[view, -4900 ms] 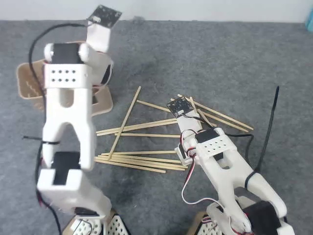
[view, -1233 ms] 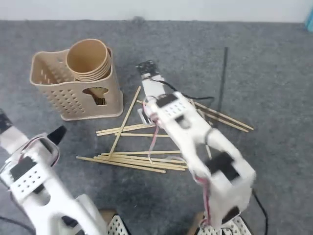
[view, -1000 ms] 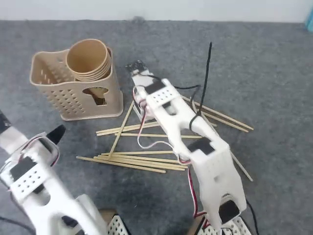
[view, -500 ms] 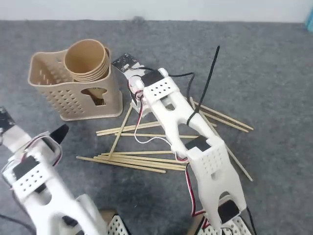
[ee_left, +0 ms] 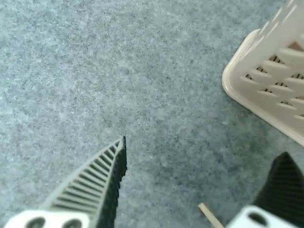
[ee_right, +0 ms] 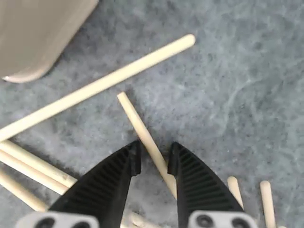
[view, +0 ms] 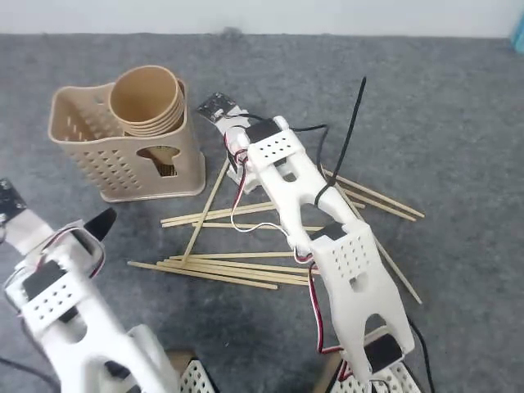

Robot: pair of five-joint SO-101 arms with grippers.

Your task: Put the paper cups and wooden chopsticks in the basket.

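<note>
Seeing paper cups [view: 146,97] stacked in the basket [view: 78,146]; needing all wooden chopsticks [view: 221,270] picked up; right gripper [ee_right: 154,151] slightly apart around one; left gripper [ee_left: 204,148] wide apart.

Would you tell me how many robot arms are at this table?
2. The left arm sits near-left, left gripper open over carpet by the basket; the right arm stretches over the chopsticks, right gripper straddling one chopstick.

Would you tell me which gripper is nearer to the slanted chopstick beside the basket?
Right. The right gripper is right beside that chopstick, jaws astride a neighbouring stick; the left gripper hovers over carpet in front of the basket, well away.
</note>
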